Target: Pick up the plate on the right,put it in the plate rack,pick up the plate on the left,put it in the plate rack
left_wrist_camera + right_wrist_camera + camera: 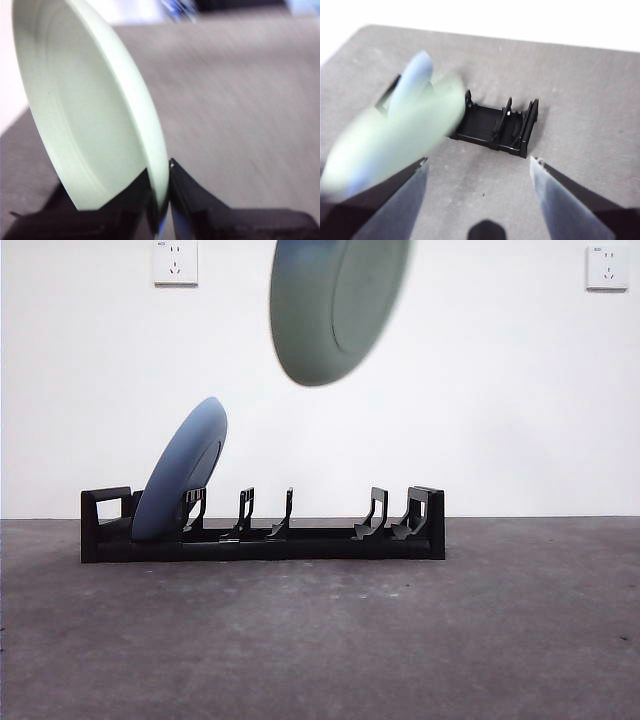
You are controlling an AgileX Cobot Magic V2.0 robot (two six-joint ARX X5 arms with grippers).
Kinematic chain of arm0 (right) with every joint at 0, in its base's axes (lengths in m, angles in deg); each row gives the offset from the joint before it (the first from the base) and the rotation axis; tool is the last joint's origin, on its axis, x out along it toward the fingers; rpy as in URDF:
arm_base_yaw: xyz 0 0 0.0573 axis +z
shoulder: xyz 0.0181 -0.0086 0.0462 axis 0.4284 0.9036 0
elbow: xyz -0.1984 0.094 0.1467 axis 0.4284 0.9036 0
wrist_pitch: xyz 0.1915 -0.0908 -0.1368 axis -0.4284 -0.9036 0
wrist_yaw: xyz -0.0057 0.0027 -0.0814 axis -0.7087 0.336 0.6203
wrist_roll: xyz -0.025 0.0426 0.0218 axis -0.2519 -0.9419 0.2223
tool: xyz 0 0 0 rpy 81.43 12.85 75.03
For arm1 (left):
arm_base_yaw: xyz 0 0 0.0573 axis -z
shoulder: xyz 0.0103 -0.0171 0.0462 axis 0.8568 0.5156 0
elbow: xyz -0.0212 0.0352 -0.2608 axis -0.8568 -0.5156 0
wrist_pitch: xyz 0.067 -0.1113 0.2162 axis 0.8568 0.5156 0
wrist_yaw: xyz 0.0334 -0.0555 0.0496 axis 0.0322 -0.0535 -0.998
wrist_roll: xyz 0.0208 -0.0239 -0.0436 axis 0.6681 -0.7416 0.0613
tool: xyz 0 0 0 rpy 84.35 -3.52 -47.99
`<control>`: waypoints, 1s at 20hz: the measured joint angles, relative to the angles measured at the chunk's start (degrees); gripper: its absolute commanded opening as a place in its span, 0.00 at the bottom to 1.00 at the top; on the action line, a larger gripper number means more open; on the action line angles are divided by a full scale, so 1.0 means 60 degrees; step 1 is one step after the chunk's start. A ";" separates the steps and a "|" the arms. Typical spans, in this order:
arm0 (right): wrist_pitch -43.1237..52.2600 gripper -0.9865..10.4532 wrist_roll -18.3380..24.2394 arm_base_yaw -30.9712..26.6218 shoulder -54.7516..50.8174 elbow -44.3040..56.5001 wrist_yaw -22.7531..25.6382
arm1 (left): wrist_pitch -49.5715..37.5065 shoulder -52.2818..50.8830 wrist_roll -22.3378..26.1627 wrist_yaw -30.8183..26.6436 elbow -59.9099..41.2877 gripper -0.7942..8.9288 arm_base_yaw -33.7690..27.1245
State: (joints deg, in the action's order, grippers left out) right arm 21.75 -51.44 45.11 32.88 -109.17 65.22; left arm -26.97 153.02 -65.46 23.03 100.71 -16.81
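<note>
A pale green plate (335, 305) hangs high in the air above the middle of the plate rack (320, 535), tilted and blurred. In the left wrist view my left gripper (164, 200) is shut on the rim of this green plate (95, 115). A blue plate (180, 475) leans in the rack's left end slots. My right gripper (480, 160) is open and holds nothing, high over the table, looking down on the rack (500, 125), the blue plate (415, 80) and the blurred green plate (390, 140). Neither arm shows in the front view.
The rack stands on a grey table (400, 640) in front of a white wall with two sockets (175, 262) (607, 267). Several dividers to the right of the blue plate hold nothing.
</note>
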 measured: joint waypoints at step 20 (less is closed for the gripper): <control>-0.2801 0.39 0.0291 0.0007 -0.0987 0.0000 -0.0186 | -0.4601 0.3694 -0.3705 -0.0871 0.0000 0.08 -0.2273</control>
State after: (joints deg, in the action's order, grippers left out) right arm 4.94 -49.69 45.15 26.96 -109.17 64.10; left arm -54.58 175.18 -87.69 17.81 100.71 -30.45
